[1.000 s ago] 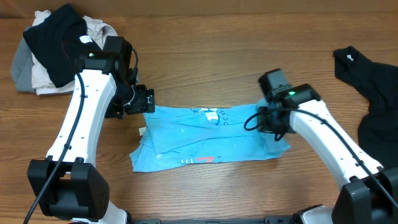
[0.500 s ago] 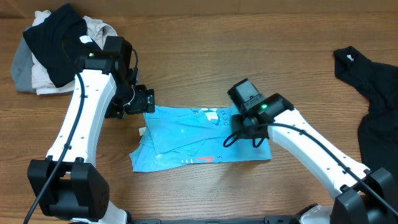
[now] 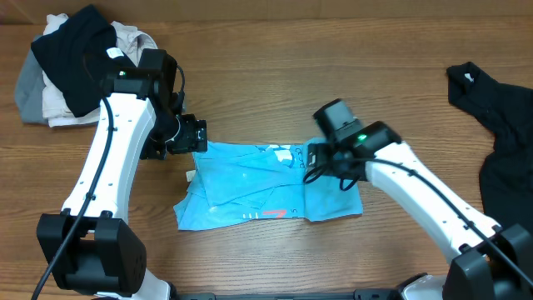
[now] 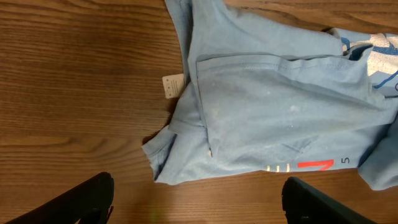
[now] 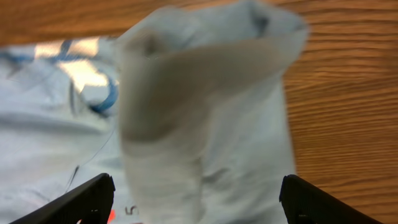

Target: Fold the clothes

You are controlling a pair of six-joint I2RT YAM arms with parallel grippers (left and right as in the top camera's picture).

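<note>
The light blue T-shirt [image 3: 250, 187] lies partly folded in the middle of the table, white lettering and a red mark showing. Its right end is doubled back over itself. My right gripper [image 3: 321, 158] hovers open just above that folded end; in the right wrist view a blurred flap of the shirt [image 5: 199, 106] drops loose ahead of the gripper [image 5: 199, 205], held by neither finger. My left gripper [image 3: 190, 137] stands open over bare wood beside the shirt's left edge [image 4: 180, 155], touching nothing. A black shirt [image 3: 504, 142] lies at the far right.
A heap of black, grey and cream garments [image 3: 71, 71] sits in the far left corner. A small white label [image 4: 173, 85] sticks out from the T-shirt's left side. Bare wooden tabletop [image 3: 266, 75] runs behind the shirt.
My right gripper carried the shirt's right end leftward over the body, then opened and let it go. The shirt is shorter on the right. The left arm has not moved.
</note>
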